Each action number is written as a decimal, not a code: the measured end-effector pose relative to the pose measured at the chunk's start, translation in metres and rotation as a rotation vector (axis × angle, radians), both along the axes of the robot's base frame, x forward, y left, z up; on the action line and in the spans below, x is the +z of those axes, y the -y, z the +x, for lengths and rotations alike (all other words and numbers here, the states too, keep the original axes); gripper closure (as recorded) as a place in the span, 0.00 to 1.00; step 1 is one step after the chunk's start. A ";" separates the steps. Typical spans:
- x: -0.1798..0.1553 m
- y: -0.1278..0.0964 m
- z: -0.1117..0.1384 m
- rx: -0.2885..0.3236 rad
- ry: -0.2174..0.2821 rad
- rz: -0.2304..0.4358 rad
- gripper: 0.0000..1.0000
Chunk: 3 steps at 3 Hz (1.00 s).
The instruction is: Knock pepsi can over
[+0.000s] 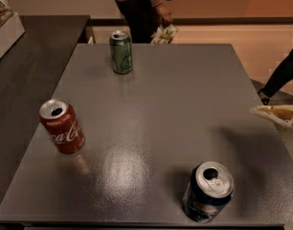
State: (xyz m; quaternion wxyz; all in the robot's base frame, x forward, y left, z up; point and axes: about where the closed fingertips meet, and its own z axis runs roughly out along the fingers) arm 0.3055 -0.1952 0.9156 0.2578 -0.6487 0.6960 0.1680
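Note:
The pepsi can (208, 191) is dark blue with a silver top. It stands upright near the front edge of the grey table (161, 104), right of the middle. My gripper (276, 115) shows as a pale part at the right edge of the view. It is over the table's right edge, behind and to the right of the pepsi can and well apart from it. It is partly cut off by the frame.
A red Coca-Cola can (62, 126) stands upright at the left. A green can (121, 51) stands upright at the back. A person (141, 6) holding a packet (162, 32) stands behind the table. A dark counter (27, 66) adjoins the left side.

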 end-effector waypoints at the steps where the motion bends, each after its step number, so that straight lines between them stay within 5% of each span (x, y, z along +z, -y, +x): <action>1: 0.000 -0.001 -0.001 -0.001 0.000 0.006 0.00; 3: -0.002 -0.030 -0.019 0.116 0.019 0.038 0.00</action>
